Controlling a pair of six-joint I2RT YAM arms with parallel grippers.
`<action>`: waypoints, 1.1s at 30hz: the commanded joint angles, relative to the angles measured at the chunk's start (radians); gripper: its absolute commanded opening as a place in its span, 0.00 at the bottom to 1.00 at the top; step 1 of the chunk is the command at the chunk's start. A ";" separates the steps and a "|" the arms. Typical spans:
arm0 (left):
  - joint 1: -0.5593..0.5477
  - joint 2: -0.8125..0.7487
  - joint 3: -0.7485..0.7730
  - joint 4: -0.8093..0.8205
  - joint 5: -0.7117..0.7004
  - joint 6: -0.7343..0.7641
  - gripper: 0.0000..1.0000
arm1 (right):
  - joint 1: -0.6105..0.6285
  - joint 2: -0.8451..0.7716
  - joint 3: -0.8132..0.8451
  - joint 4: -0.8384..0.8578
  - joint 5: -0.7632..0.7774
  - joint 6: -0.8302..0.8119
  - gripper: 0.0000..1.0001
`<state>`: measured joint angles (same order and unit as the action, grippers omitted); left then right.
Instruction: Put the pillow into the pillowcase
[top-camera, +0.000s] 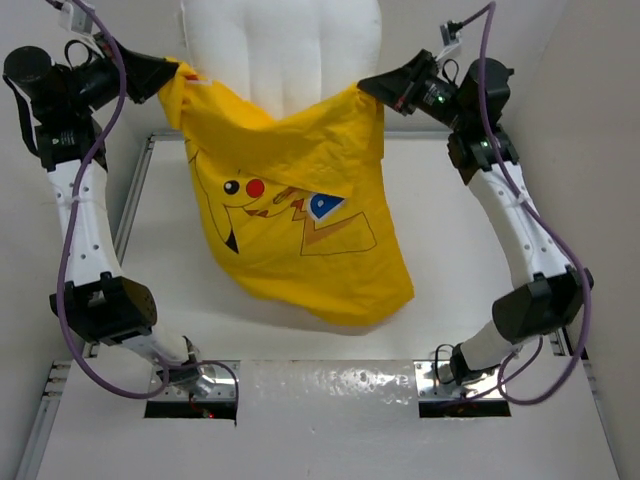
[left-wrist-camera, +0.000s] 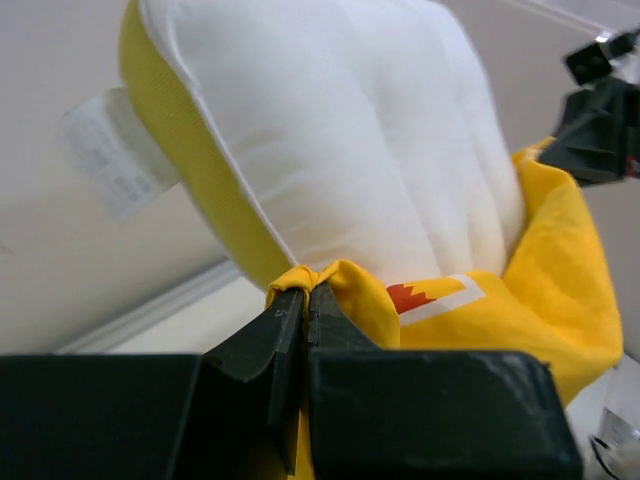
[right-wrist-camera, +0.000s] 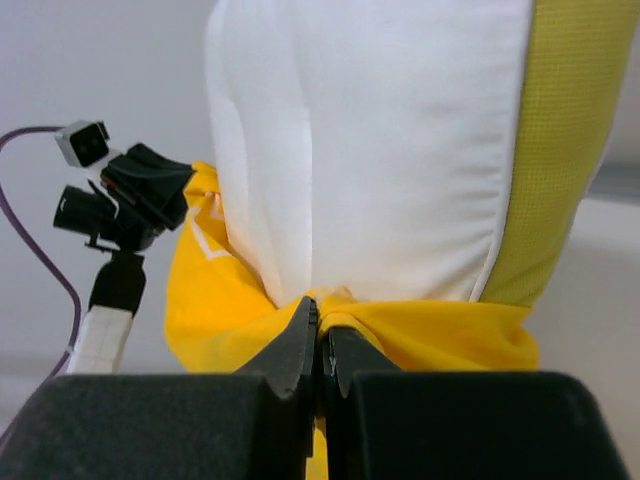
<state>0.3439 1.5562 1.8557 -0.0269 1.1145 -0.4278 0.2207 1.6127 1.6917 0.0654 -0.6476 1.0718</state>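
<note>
Above the worktop (top-camera: 450, 230), the pillowcase (top-camera: 290, 220) is being held up by its mouth.
One mouth corner is being pinched in the closed left tool (top-camera: 175, 75), the other in the closed right tool (top-camera: 368, 88). The pillow (top-camera: 280, 50) is being cradled between them, lower end inside, long axis pointing out of the opening; neither arm is nearer.

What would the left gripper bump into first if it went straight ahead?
The yellow pillowcase edge pinched in the left gripper comes first. Right beyond that it would probably meet the white pillow, though depth is unclear.
</note>
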 joint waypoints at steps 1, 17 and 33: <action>-0.002 -0.045 0.068 0.187 -0.157 -0.067 0.00 | 0.023 -0.152 -0.016 0.063 0.117 -0.136 0.00; -0.149 0.222 0.797 -0.270 -0.276 0.124 0.00 | -0.034 0.086 0.764 -0.376 0.217 -0.314 0.00; -0.204 0.155 0.802 -0.268 -0.467 0.284 0.00 | -0.092 0.066 0.903 -0.243 0.270 -0.226 0.00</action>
<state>0.1326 1.5784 1.9648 -0.3874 0.6903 -0.1825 0.1734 1.5703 1.8702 -0.2970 -0.4290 0.8749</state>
